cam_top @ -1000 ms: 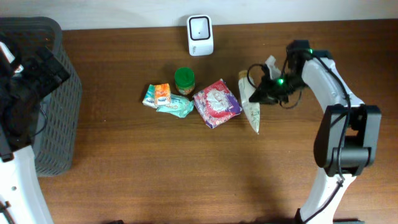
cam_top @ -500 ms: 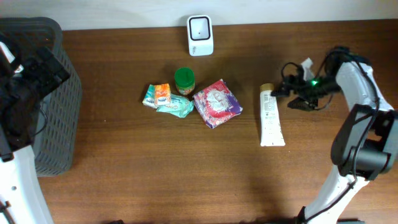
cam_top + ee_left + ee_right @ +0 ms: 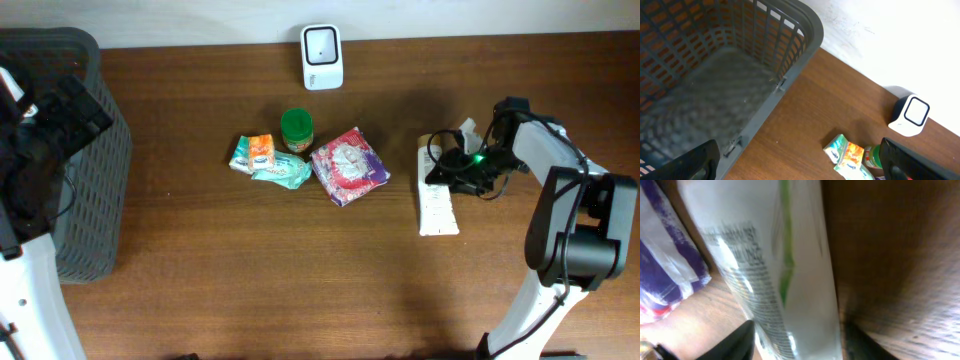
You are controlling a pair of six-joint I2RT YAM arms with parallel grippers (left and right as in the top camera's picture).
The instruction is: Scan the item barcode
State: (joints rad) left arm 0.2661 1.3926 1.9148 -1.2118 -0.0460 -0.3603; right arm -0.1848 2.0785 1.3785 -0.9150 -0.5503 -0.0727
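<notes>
Right gripper over white tube, right side of table; scanner at far edge, centre.

Tube lies flat, cap end far, well right of the scanner. In the right wrist view the tube runs between the two fingers, one on each side; cannot tell if they press it. Left gripper spread wide, nothing between, hanging over the grey basket at left; the basket's solid floor is in plain view. Mid-table cluster: green-lidded jar, lid on, contents unreadable; purple pouch just beside it; small packets to its left.
</notes>
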